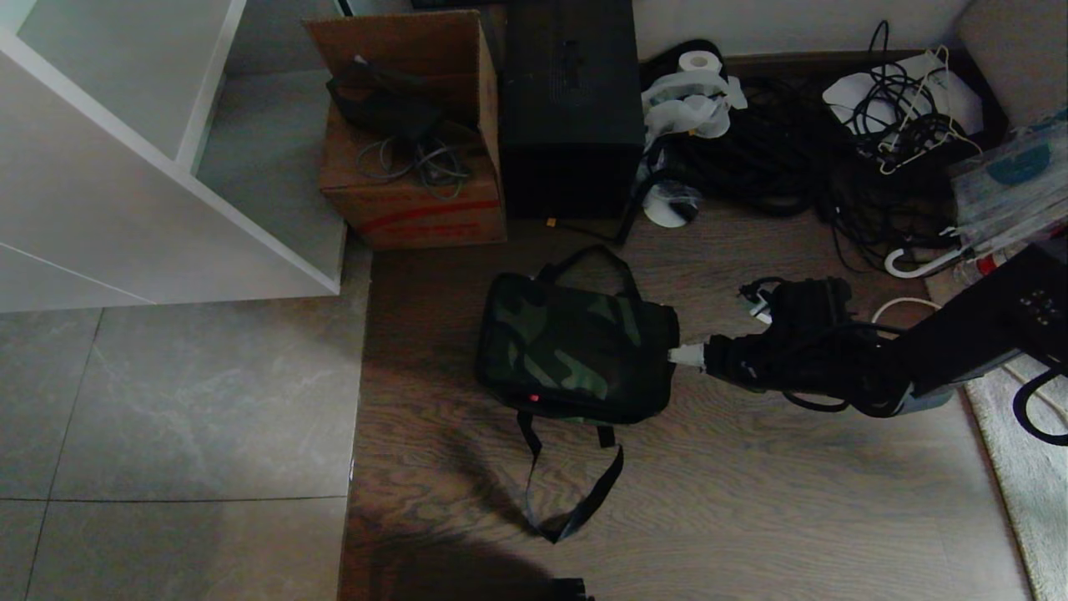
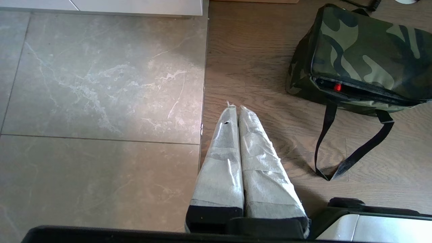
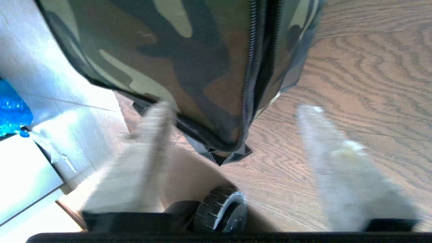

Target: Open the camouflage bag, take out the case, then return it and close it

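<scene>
At your twelve o'clock a tall black box (image 1: 571, 108) stood against the wall, a brown cardboard box (image 1: 413, 196) holding grey cables touching its side toward eleven. Toward one o'clock you had a paper roll (image 1: 699, 61) beside a tangle of black cables (image 1: 793, 159). A white cabinet (image 1: 125, 175) filled ten o'clock, and a pale rug (image 1: 1022, 467) edged the wood floor (image 1: 751, 501) at four.
</scene>
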Controlling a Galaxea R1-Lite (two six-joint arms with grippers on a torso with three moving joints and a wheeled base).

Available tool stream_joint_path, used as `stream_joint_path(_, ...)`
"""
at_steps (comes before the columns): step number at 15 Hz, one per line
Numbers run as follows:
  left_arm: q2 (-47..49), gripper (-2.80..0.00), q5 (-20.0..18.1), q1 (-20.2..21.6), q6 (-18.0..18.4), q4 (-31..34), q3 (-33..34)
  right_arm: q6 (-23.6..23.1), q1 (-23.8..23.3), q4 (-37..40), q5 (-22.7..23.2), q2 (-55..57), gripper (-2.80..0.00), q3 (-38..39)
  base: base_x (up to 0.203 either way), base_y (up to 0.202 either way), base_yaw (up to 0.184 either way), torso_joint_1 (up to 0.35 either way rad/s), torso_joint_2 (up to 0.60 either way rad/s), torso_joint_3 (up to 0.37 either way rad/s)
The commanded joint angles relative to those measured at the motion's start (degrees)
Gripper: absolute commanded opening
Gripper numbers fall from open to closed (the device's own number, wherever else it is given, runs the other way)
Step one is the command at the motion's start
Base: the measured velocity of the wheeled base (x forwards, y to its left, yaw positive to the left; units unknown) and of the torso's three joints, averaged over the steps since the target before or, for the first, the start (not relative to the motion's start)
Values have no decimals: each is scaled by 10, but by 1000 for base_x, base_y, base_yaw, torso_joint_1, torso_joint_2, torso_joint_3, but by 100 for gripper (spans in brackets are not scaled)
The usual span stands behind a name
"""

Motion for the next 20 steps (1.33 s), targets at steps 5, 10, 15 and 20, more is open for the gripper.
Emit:
stream_joint_path(5, 0, -280, 0, 0, 0, 0, 5, 8, 12, 3, 0, 6, -280, -8, 0, 0, 0, 0, 0, 0)
stream_joint_path(10, 0, -280, 0, 0, 1, 0, 5, 100, 53, 1, -29, 5, -280, -33, 0, 0, 0, 0, 0, 0)
stream_joint_path(15, 0, -280, 0, 0, 1, 0, 5, 106, 97, 28, -69, -76, -280, -9, 0, 0, 0, 0, 0, 0)
stream_joint_path(20, 0, -280, 0, 0, 0, 0, 5, 70, 113, 62, 34, -304, -280, 209, 0, 0, 0, 0, 0, 0)
